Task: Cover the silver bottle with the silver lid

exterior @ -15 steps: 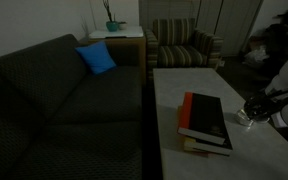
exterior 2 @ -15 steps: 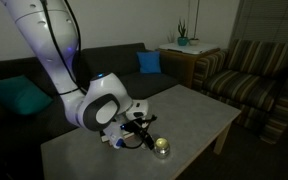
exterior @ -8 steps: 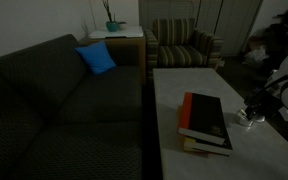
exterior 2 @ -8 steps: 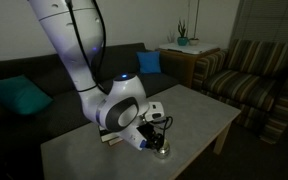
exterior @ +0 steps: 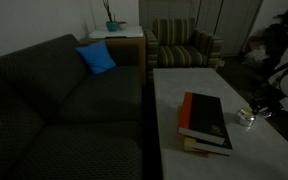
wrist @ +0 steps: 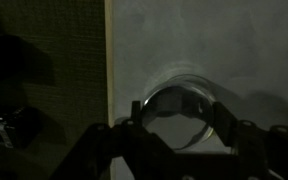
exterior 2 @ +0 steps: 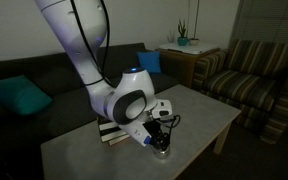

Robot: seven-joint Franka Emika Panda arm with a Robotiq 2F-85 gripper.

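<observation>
The silver bottle [exterior 2: 163,152] is a small shiny metal container on the pale table, near its front edge; it also shows in an exterior view [exterior: 245,118] beside the book stack. My gripper [exterior 2: 161,138] hangs just to the side of it, almost touching. In the wrist view my gripper [wrist: 182,120] has both fingers closed against the sides of a round shiny rim, the silver lid [wrist: 184,98], low over the table. The bottle itself is out of sight there.
A red-and-black book stack [exterior: 206,120] lies on the table [exterior: 184,80] close to the bottle; it also shows in an exterior view [exterior 2: 109,132]. A dark sofa [exterior: 64,90] runs along one side of the table. A striped armchair [exterior 2: 249,70] stands beyond it.
My gripper has moved sideways across the table, staying close beside the bottle. The bottle and books have not moved.
</observation>
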